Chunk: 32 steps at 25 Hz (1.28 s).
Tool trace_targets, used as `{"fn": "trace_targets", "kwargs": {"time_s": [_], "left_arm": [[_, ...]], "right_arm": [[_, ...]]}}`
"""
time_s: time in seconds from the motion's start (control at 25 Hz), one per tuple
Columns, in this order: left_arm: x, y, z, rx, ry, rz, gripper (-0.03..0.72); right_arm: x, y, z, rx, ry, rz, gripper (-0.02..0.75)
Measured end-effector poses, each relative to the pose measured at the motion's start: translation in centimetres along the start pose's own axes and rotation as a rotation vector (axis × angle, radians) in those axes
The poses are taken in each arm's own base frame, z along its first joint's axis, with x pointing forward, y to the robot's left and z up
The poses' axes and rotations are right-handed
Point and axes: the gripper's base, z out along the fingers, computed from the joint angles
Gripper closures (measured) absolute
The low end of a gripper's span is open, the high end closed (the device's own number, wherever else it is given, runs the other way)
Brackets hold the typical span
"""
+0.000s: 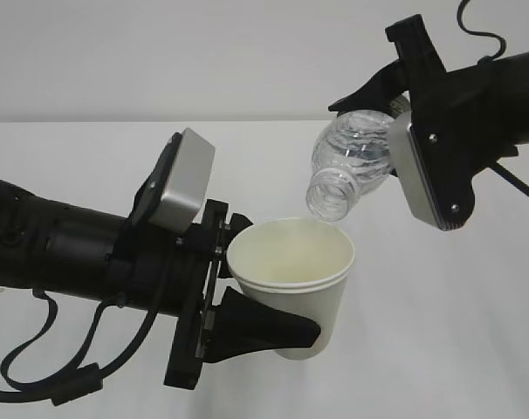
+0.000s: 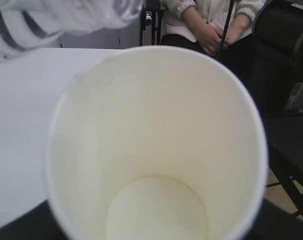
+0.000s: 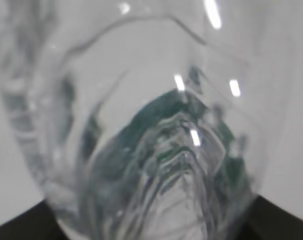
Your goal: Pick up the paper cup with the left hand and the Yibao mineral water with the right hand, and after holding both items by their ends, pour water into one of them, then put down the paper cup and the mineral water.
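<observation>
Two pickups look done already: the left hand [image 1: 247, 288] has its pincer closed around the lower part of the paper cup [image 1: 292, 279], holding it tipped a bit toward the camera, well above the white worktop [image 1: 90, 166]. The right hand [image 1: 395, 105] is clamped on the Yibao mineral water [image 1: 352, 166], its pincer gripping the bottle near the base end, with the open neck tilted down so the mouth sits right at the cup's far rim.

So we're in the pouring bit, I'd say. Can't make out any stream, and the left wrist view shows the cup's inside [image 2: 156, 150] looking dry and empty, so the water hasn't really gone in yet as far as I can tell. Left to do: finish the pour, then set cup and bottle back down on the worktop.
</observation>
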Motion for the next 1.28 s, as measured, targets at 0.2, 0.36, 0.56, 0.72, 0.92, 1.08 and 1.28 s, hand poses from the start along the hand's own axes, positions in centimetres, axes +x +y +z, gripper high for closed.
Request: {"fn": "trace_targets", "kwargs": {"time_s": [0.2,0.36,0.56,0.72,0.92,1.08,1.28], "left_arm": [[0.0,0.0,0.0,0.0,0.0,0.0,0.256],[0.0,0.0,0.0,0.002,-0.003,0.0,0.256],[-0.1,-0.1,0.0,0.008,-0.008,0.0,0.256],[-0.2,-0.2,0.0,0.018,-0.018,0.0,0.256],[-0.3,-1.1,0.9,0.055,-0.013,0.011,0.256],[-0.2,-1.2,1.1,0.049,0.005,0.015,0.257],[-0.2,-1.2,1.1,0.049,0.005,0.015,0.257]], "right_arm": [[-0.1,-0.3,0.0,0.007,-0.01,-0.003,0.308],[0.0,-0.4,-0.1,0.012,-0.009,-0.011,0.308],[-0.2,-0.4,-0.1,0.012,-0.027,-0.011,0.309],[-0.2,-0.4,-0.1,0.012,-0.029,-0.011,0.309],[-1.4,-0.7,0.4,0.015,-0.05,-0.033,0.309],[-1.6,-0.9,0.5,0.016,-0.033,-0.042,0.309],[-1.6,-0.9,0.5,0.016,-0.027,-0.042,0.309]]}}
